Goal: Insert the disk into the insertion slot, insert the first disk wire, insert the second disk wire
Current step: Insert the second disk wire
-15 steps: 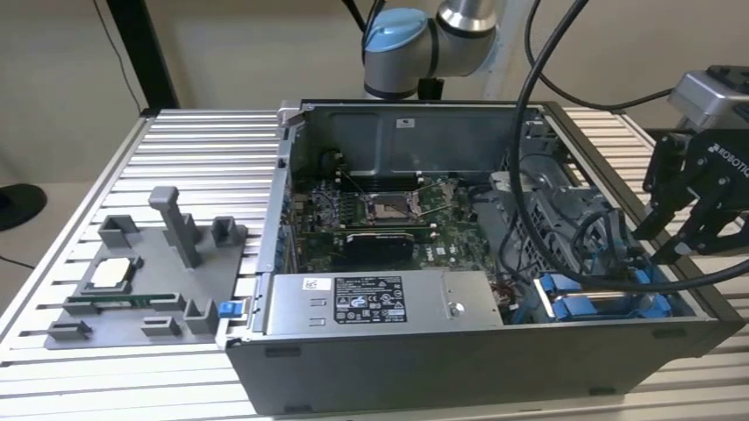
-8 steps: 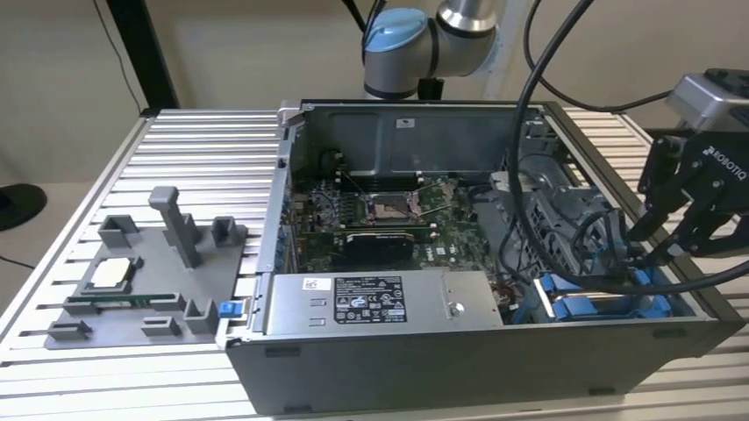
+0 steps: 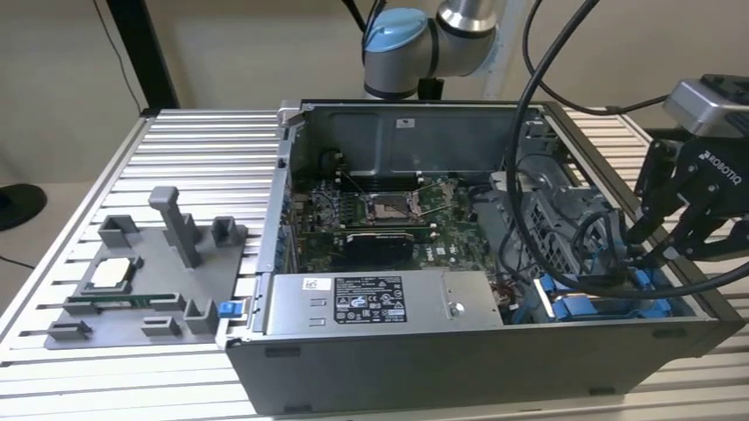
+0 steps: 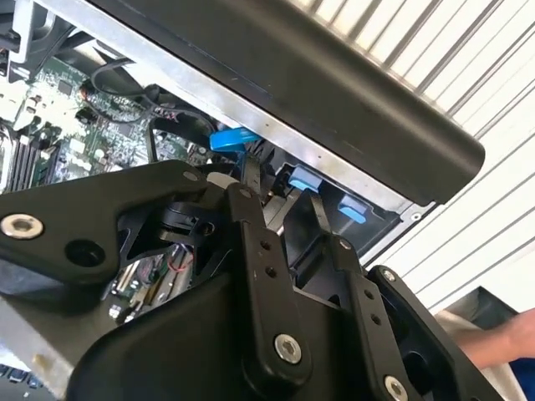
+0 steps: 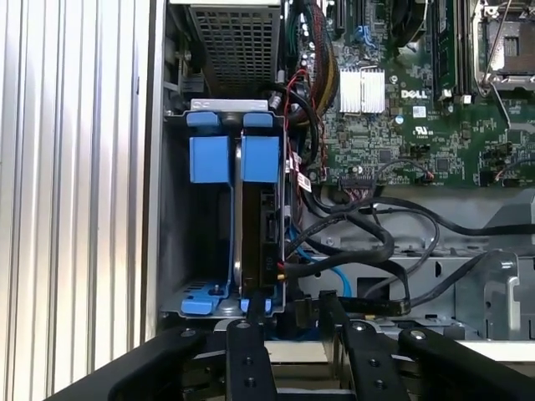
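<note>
Disk standing on edge in the blue-tabbed insertion slot, gripper just beside its end, fingers spread, gripping nothing, black cables alongside.

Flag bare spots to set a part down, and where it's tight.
Free: ribbed table behind the grey fixture tray, at the exterior view's left of the computer case. Tight: the case's right corner in that view, where black cables and the gripper crowd the disk.
</note>
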{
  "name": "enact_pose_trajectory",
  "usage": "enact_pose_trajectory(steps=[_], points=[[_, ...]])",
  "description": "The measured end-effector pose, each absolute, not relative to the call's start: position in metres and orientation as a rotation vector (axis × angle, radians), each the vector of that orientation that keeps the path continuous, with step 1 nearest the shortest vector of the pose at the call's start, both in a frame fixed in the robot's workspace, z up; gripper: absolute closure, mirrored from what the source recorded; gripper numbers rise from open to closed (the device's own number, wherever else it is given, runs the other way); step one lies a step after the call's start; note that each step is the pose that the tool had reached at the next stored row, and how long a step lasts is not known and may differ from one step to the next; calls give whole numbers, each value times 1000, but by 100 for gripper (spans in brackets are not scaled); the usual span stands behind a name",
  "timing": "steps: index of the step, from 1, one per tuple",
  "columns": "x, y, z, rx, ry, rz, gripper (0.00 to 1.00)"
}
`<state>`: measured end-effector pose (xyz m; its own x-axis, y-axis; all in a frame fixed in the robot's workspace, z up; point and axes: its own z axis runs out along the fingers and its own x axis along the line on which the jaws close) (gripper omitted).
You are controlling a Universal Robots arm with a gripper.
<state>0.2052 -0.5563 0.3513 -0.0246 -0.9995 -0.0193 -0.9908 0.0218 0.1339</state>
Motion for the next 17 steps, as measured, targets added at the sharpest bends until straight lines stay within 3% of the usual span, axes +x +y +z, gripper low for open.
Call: enact_pose_trajectory(steps=[17], points=[[208,-559,351,2159,-2203,-219,0]])
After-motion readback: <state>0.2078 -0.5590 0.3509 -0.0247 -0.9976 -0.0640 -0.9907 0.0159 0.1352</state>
